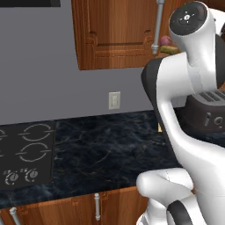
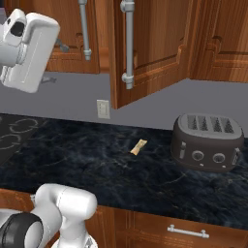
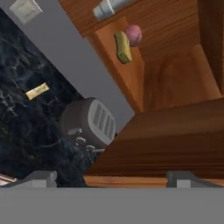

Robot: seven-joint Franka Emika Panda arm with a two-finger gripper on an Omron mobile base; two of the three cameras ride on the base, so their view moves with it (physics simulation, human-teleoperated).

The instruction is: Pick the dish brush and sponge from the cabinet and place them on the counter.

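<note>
Sponge (image 2: 138, 147) lies on the cabinet shelf; dish brush (image 3: 123, 47) waits in the cabinet (image 3: 175, 78). End effector (image 3: 111, 178) open, empty; next, reach toward the brush.

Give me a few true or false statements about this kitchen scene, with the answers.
1. The gripper is open and holds nothing. True.
2. The toaster stands on the stovetop. False: it stands on the counter.
3. A purple-red ball lies beside the sponge on the cabinet shelf. True.
4. The cabinet door is shut. False: it stands swung open.
</note>
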